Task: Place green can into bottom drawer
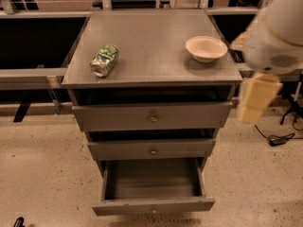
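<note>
The green can [104,60] lay upper left on the bench [156,41]; bottom drawer [137,206] stood open; hand [258,98] at right, grip unclear.

The green can [104,60] was green with white patterning and silver ends. The bowl [206,48] was plain cream. The cabinet top [151,32] and the bottom drawer [152,205] were flat grey, as were the two upper drawers [152,117], each with a small dull metal knob. The gripper [253,105], hanging at the cabinet's right side, was pale cream-yellow under a white arm [279,27]. The floor [42,169] was beige with dark speckles.
</note>
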`<state>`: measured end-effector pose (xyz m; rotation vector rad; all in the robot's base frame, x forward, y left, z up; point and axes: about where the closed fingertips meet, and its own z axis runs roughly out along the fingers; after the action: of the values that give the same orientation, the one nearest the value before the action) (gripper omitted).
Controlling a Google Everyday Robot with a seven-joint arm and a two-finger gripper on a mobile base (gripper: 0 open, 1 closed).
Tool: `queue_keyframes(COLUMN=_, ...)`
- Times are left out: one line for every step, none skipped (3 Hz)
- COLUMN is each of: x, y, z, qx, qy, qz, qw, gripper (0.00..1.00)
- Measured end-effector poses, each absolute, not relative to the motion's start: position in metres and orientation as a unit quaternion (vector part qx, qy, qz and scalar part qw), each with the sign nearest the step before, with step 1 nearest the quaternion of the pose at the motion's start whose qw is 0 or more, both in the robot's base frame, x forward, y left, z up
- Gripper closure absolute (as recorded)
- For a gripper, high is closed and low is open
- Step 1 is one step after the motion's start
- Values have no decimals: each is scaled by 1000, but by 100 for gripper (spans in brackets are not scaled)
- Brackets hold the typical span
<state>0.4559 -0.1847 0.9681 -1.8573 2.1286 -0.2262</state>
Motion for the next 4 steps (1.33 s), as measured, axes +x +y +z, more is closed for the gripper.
queue_keyframes(x=473, y=-133, z=937, qx=-703, qy=679, qz=-122, qw=174, gripper=0)
queue_keyframes(x=475, y=-136, z=943, qx=-698, qy=681, qz=-126, qw=179, gripper=0)
queue_keyframes(x=489, y=-135, z=931, qx=-726, qy=648, qz=-135, qw=184, gripper=0)
queue_keyframes(x=531, y=-116, z=936, qx=-760, qy=588, qz=-125, qw=248, gripper=0)
